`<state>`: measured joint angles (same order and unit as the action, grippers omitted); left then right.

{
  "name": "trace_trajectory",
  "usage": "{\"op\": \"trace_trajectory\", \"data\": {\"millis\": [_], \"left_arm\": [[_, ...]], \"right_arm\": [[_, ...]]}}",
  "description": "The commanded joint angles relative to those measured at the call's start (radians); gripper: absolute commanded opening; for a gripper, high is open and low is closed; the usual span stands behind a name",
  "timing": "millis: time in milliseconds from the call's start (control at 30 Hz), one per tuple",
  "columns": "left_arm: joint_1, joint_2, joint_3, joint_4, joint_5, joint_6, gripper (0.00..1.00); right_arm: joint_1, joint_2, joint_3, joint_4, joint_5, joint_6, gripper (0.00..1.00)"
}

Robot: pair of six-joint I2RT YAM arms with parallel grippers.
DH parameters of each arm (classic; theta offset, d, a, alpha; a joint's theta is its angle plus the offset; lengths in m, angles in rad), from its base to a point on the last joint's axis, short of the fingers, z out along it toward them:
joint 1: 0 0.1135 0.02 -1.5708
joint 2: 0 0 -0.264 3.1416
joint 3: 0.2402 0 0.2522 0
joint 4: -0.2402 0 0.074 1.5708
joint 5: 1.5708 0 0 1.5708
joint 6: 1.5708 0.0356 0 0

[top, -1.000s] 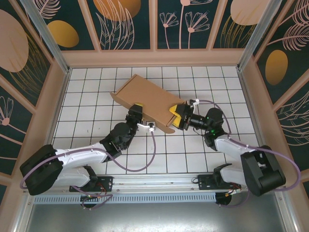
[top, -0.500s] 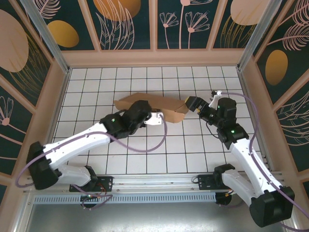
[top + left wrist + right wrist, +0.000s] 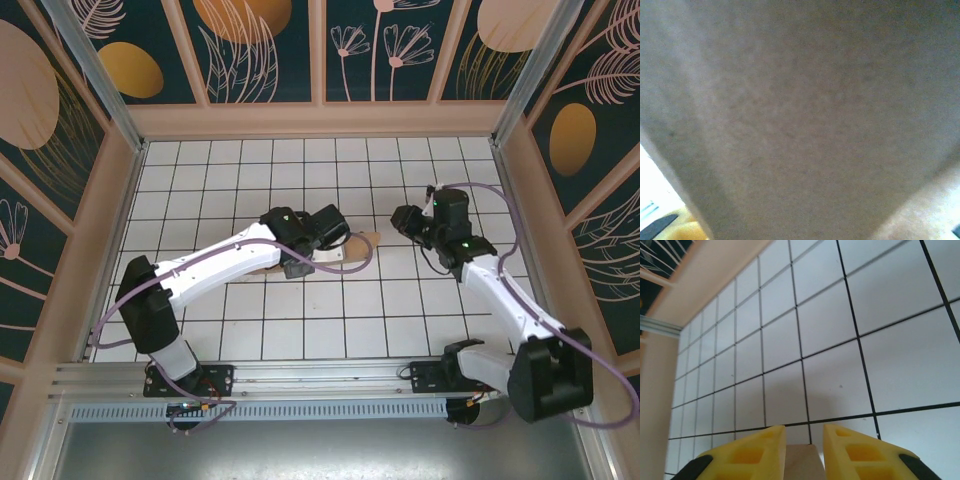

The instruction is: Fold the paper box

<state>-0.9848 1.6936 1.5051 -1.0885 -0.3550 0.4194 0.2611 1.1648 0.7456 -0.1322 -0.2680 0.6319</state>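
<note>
Status: left gripper (image 3: 318,240) holds the paper box (image 3: 366,239) mid-table, card right up against its camera. Its fingers are partly open, stopped most likely by the card. Box hangs under that wrist with just its ends peeking out. My read: box held up by its card, late stage, tab tucks unconfirmed. Further out, right gripper (image 3: 404,218) is just beside the box's right end, fingers (image 3: 760,452) nearly together with a tan sliver between them. Can't tell if that's a grasp.

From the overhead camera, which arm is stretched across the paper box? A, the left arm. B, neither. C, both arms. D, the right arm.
A: the left arm lies over the paper box, hiding most of it, while the right tool sits off one end.
</note>
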Motion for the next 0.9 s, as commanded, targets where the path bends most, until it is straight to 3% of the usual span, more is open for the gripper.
{"op": "trace_trajectory", "data": {"millis": [0, 167, 367, 600, 867], "left_arm": [[-0.006, 0.049, 0.041, -0.073, 0.037, -0.053, 0.40], [-0.014, 0.072, 0.076, -0.095, 0.044, -0.053, 0.41], [-0.031, 0.082, 0.084, -0.106, 0.020, -0.045, 0.44], [-0.030, 0.084, 0.084, -0.094, -0.042, -0.032, 0.48], [-0.031, 0.128, 0.131, -0.070, -0.081, -0.011, 0.56]], "right_arm": [[-0.006, 0.056, 0.001, 0.062, -0.064, 0.019, 0.28], [-0.008, 0.165, -0.002, 0.108, -0.104, 0.007, 0.29], [-0.002, 0.359, 0.037, 0.248, -0.312, -0.031, 0.29], [0.076, 0.547, 0.168, 0.255, -0.496, -0.138, 0.29], [0.148, 0.714, 0.257, 0.188, -0.581, -0.203, 0.28]]}}
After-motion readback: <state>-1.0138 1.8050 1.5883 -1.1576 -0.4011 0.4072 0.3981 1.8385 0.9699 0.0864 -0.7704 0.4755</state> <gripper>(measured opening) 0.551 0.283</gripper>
